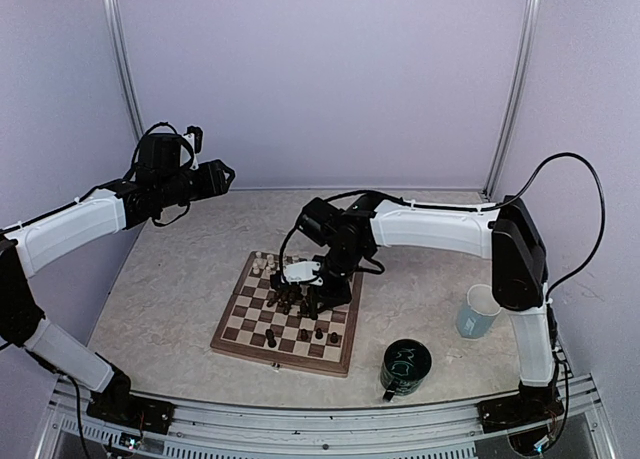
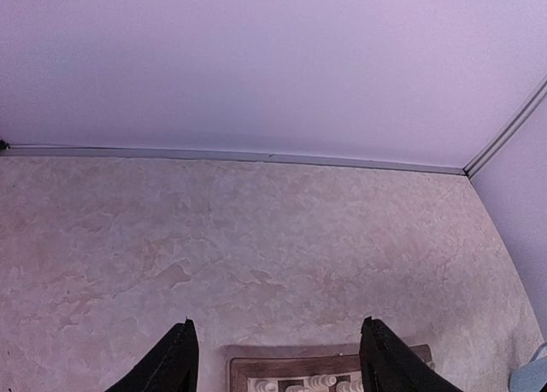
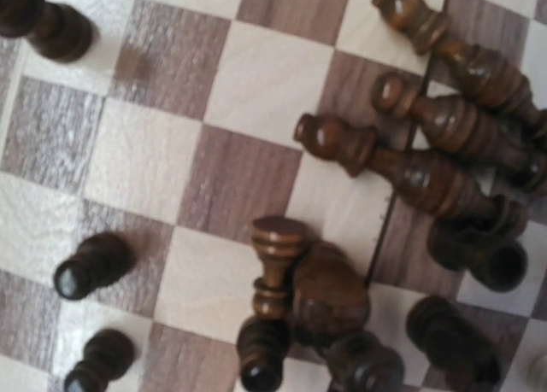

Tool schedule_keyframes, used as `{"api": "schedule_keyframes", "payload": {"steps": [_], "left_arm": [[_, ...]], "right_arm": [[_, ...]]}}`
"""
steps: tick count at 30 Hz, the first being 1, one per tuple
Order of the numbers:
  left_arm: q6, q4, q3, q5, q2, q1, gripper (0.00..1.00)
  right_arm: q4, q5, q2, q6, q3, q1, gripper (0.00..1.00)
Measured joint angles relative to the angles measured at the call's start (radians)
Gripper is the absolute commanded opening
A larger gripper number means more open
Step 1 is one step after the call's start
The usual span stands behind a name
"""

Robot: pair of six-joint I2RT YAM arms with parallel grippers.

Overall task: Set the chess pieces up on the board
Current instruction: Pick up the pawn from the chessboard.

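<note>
The board [image 1: 238, 331] lies at the table's middle. Cream chess pieces [image 1: 262, 262] stand at its far left corner, and dark ones [image 1: 320, 332] stand near its front edge. My right gripper [image 1: 302, 297] hangs low over a cluster of dark pieces at the board's centre; its jaws are hidden. The right wrist view shows several dark pieces lying on their sides [image 3: 410, 170], a toppled one [image 3: 278, 264] leaning on another, and standing pawns [image 3: 90, 264]. My left gripper [image 1: 215, 176] is raised at the far left, open and empty, with its fingers [image 2: 175, 362] apart above the bare table beyond the board's far edge [image 2: 282, 358].
A pale blue cup [image 1: 478, 311] stands right of the board; it also shows in the left wrist view [image 2: 532, 377]. A dark green mug [image 1: 405, 367] stands near the front right. Lilac walls close the back and sides.
</note>
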Motion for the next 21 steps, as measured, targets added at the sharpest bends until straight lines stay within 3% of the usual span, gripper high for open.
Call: {"api": "schedule_keyframes", "payload": {"steps": [11,21], "left_arm": [[0.0,0.0,0.0,0.0,0.0,0.0,0.65],[0.0,0.0,0.0,0.004,0.0,0.0,0.65]], "right_arm": [[0.001,-0.011,0.02,0.0,0.0,0.002,0.25],[0.001,-0.022,0.04,0.001,0.0,0.007,0.13]]}}
